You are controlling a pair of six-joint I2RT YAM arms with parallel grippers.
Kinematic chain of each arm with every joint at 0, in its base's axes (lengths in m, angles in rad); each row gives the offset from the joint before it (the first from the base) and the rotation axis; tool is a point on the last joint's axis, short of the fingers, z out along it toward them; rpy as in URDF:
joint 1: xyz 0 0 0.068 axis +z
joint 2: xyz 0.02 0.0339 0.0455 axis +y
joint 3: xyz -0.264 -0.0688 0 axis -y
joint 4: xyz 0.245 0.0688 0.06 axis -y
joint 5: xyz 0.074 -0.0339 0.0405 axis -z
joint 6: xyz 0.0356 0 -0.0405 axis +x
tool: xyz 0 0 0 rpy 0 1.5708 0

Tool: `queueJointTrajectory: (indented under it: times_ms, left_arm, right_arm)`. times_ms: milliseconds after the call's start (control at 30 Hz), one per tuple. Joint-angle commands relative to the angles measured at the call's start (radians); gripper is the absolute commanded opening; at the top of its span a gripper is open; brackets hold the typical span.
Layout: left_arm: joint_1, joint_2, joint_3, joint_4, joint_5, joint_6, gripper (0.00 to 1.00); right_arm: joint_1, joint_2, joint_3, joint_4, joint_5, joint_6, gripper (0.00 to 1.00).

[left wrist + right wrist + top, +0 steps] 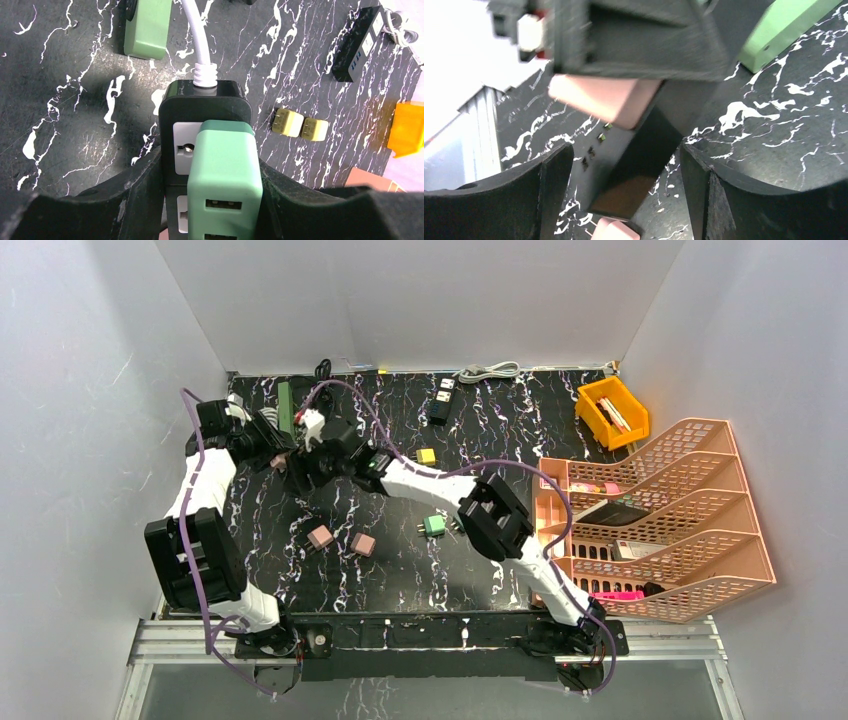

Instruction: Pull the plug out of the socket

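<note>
Right gripper (624,175): wide, straddling socket strip (205,102)
Left gripper (210,192): clamping socket strip
Tip: grip pink plug (604,97) squarely, pull straight

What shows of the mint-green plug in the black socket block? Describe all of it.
The green plug is a rounded, matte plastic block with two USB ports on its outward face. It sits plugged into the black socket block, partly covering a white outlet. The left fingers flank it, clamping the block's sides.

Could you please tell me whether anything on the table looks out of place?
Loose plugs lie scattered on the table, unplugged: a pink pair, two green plugs, two yellow plugs. Nothing looks damaged or spilled.
</note>
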Motion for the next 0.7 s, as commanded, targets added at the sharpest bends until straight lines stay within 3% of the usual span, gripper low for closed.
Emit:
queueJointTrajectory:
  times_ms: [0, 200, 400, 500, 667]
  left_arm:
    - [-0.008, -0.084, 0.038, 0.018, 0.051, -0.006, 0.0]
    - [-0.008, -0.081, 0.029, 0.021, 0.031, 0.0, 0.0]
    - [-0.009, -0.107, 0.016, 0.045, 0.053, 0.0, 0.0]
    - [-0.008, -0.117, 0.012, 0.039, 0.045, 0.014, 0.0]
    - [-0.008, -0.12, -0.007, 0.061, 0.05, 0.017, 0.0]
  right_arm:
    - [-0.079, -0.005, 0.035, 0.138, -0.141, 0.17, 0.85]
    - [-0.089, -0.083, -0.065, 0.171, -0.112, 0.116, 0.92]
    - [-0.109, 0.0, 0.027, 0.165, -0.218, 0.212, 0.9]
    - [-0.134, 0.012, -0.005, 0.286, -0.328, 0.318, 0.86]
    - [-0.176, -0.011, -0.099, 0.472, -0.436, 0.439, 0.88]
